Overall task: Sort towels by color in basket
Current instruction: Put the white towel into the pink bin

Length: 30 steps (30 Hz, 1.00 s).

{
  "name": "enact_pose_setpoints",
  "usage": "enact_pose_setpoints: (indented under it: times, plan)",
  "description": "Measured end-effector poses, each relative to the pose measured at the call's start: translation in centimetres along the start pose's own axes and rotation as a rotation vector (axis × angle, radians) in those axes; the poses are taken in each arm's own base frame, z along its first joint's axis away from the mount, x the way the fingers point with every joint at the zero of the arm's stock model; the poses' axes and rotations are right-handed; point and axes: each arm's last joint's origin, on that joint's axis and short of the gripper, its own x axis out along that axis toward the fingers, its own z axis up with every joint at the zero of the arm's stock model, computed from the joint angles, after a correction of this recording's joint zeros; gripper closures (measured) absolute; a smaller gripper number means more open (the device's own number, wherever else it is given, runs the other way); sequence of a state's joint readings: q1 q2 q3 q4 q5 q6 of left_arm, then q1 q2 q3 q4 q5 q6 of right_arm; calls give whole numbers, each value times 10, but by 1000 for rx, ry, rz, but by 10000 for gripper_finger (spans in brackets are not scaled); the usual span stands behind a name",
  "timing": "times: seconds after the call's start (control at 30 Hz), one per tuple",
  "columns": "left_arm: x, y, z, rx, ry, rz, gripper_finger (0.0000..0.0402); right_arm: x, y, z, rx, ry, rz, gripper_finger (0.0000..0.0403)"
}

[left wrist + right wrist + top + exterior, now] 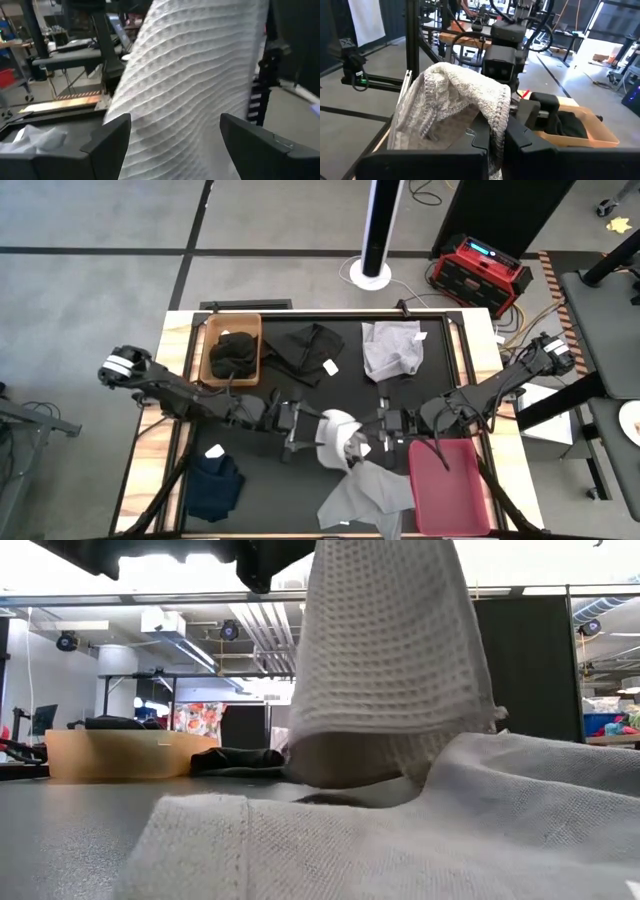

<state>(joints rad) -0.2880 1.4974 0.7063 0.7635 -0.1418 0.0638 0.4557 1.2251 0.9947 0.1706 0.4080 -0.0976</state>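
Black mat (350, 395): white towel (335, 438) pinched in right claw (366, 442).

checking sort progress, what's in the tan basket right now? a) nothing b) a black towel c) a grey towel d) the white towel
b: in the high view a black towel lies bunched inside the tan basket, while the white towel hangs between the two end effectors at table centre and the grey towels lie outside it on the mat.
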Motion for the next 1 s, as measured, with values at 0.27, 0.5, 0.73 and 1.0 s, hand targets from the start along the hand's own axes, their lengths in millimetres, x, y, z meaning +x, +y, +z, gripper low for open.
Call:
enact_pose_setpoints:
  times: [0.27, 0.5, 0.73, 1.0]
  plan:
    - [11, 12, -15, -37, -9, 27, 112, 0, 0, 2, -1, -23, 21, 394]
    - [17, 11, -24, -34, -23, -5, 164, 0, -1, 6, -18, -64, 6, 393]
    - [18, 11, -24, -27, -33, -10, 303, 1, -4, 7, -20, -67, -30, 392]
    - [9, 10, -7, -55, -81, -17, 392, -9, -12, 5, -27, 32, -169, 391]
